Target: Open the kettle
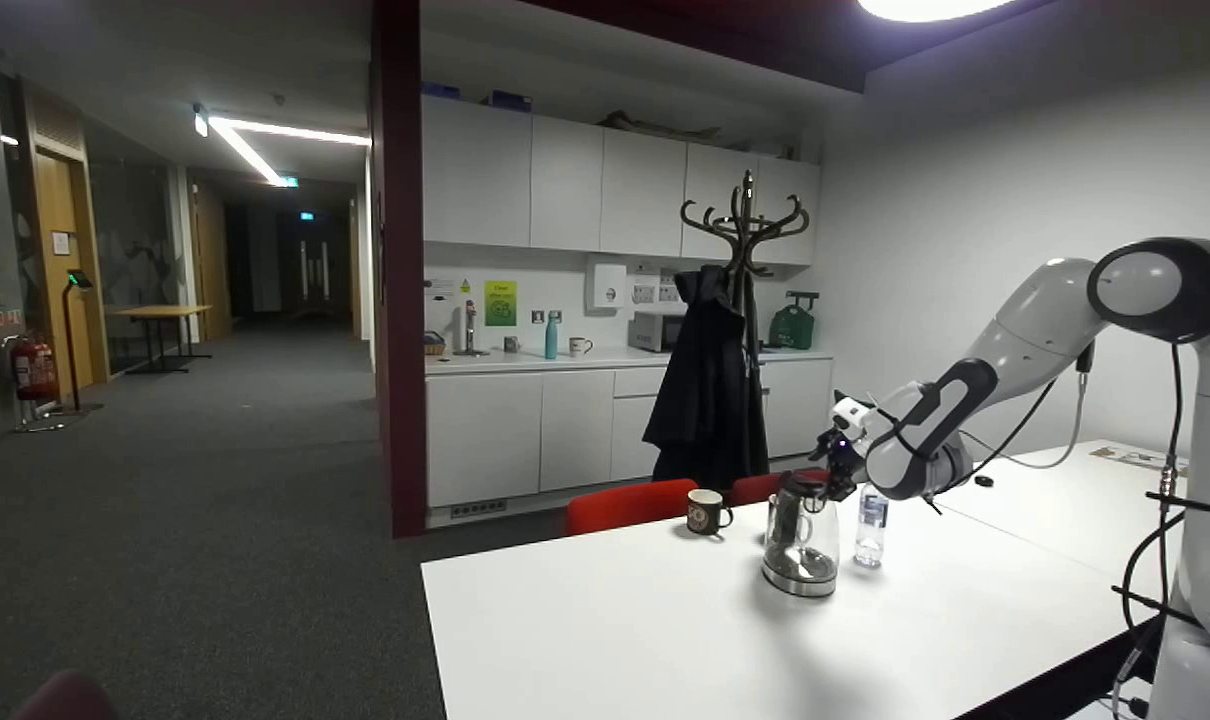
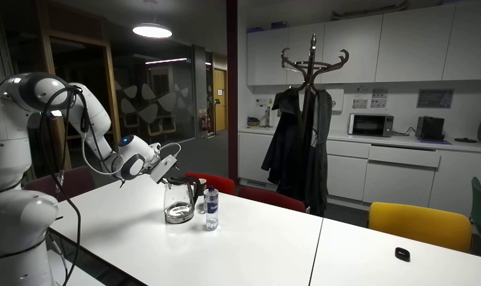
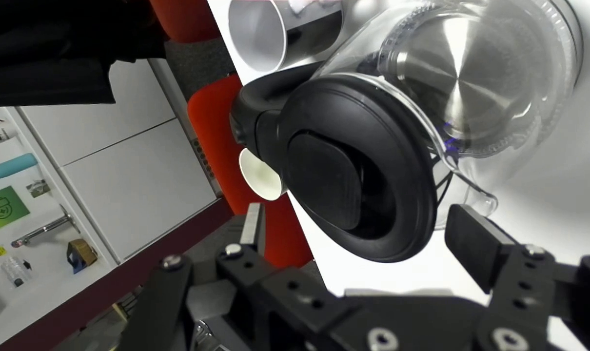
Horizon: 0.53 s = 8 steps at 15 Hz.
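Note:
The kettle (image 1: 803, 545) stands upright on the white table, with a clear glass body, a silver metal base and a black top and handle. In the wrist view its round black lid (image 3: 324, 180) sits in place on the glass, a dark recess beside the lid's flat tab. My gripper (image 3: 356, 220) is open, its fingers wide apart to either side of the lid's edge, holding nothing. The right-hand pad (image 3: 475, 243) is near the glass spout; whether it touches cannot be told. In an exterior view the gripper (image 1: 837, 462) hovers right at the kettle's top. The kettle (image 2: 179, 202) partly hides the mugs behind it.
A water bottle (image 1: 870, 530) stands close beside the kettle. A dark mug (image 1: 704, 513) is near the table's far edge, and another mug (image 3: 314, 36) sits by the kettle's handle. Red chairs (image 2: 212, 182) line that edge. A small black object (image 2: 402, 254) lies farther along.

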Each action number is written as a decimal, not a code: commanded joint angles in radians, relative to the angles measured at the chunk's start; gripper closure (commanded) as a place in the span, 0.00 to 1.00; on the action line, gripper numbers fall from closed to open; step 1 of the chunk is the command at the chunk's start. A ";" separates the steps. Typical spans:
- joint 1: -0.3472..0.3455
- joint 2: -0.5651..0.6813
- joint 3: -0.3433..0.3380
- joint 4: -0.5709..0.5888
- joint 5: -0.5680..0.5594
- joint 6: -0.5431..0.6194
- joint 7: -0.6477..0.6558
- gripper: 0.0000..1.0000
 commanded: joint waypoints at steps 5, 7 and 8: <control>0.006 0.004 -0.009 0.022 0.013 0.000 -0.034 0.00; 0.005 0.006 -0.012 0.026 0.013 0.000 -0.035 0.00; 0.005 0.007 -0.013 0.028 0.013 0.000 -0.035 0.00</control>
